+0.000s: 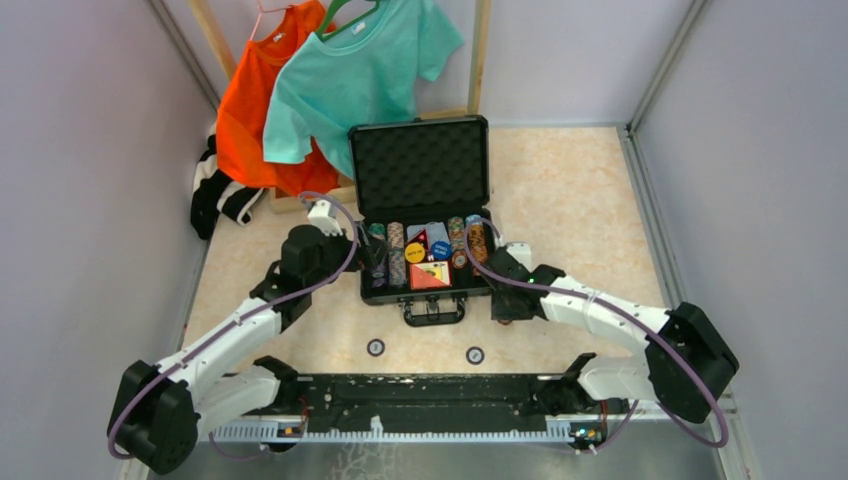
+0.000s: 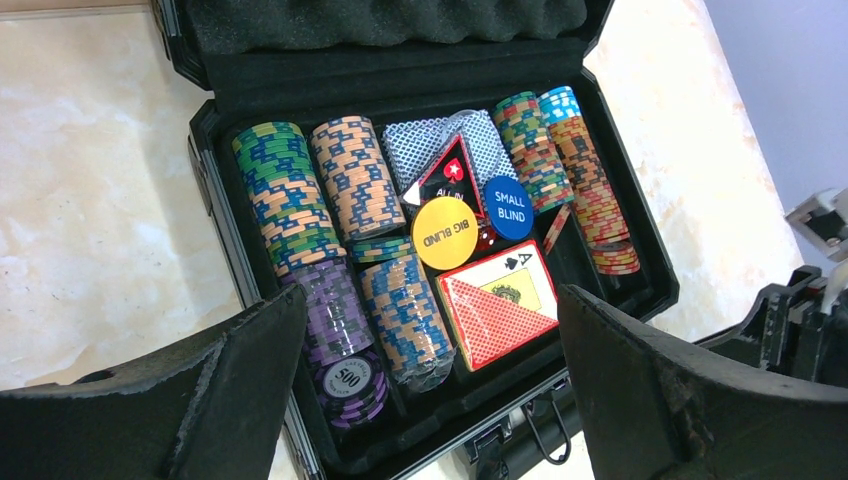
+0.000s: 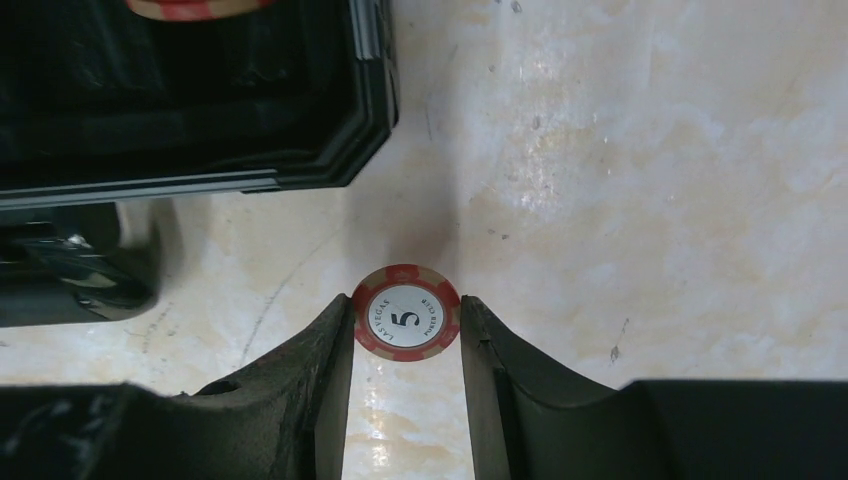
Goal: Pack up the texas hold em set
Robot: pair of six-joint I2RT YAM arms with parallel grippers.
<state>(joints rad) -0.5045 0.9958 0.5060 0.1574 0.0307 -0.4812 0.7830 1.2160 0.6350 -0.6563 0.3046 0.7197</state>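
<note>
1. Your open briefcase (image 1: 425, 296) sits mid-tabletop (image 1: 580, 200), with chips (image 2: 355, 175), card box (image 2: 497, 305) and buttons (image 2: 444, 232) inside.
2. Your right end effector (image 3: 406, 312) pinches a red chip (image 3: 406, 320) outside the case, near its corner.
3. Your left end effector (image 2: 430, 300) hangs wide above the case.

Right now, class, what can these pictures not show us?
Top view: the two loose chips' values, too small.
Top view: the red 5 chip, hidden under the right arm.
Left wrist view: the briefcase's front, partly behind the fingers of the left hand.
Right wrist view: most of the briefcase, past the frame edge.
</note>
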